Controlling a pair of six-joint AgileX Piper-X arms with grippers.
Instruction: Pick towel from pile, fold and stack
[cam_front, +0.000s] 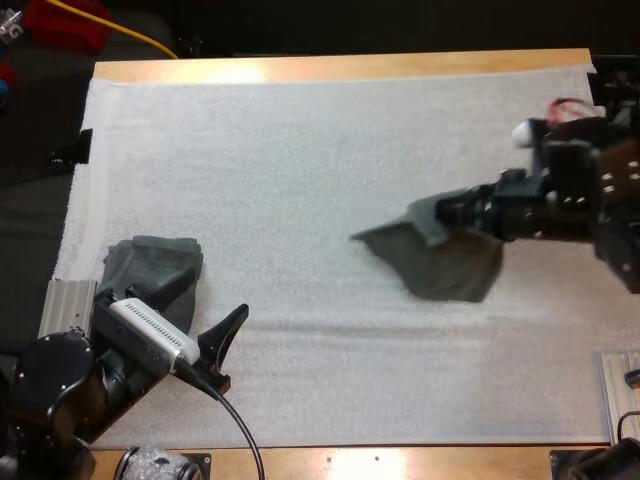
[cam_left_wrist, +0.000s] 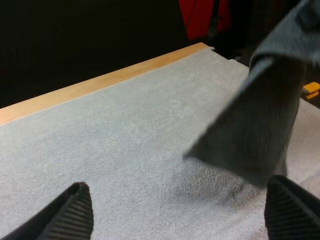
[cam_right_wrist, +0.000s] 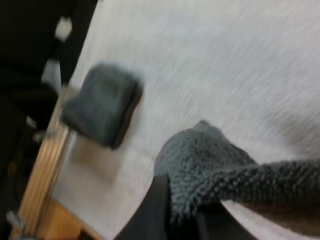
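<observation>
At the mat's right side, the right gripper (cam_front: 452, 212) pinches a corner of a dark towel (cam_front: 445, 262), which hangs over the white mat (cam_front: 300, 150). Near the mat's left edge, the left gripper (cam_front: 203, 308) stands spread, empty, by the folded stack (cam_front: 150, 260).

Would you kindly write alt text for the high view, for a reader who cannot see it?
The right gripper is shut on an edge of a dark grey-green towel over the right half of the white mat. The left gripper stands open beside a folded stack at the mat's near left.
</observation>
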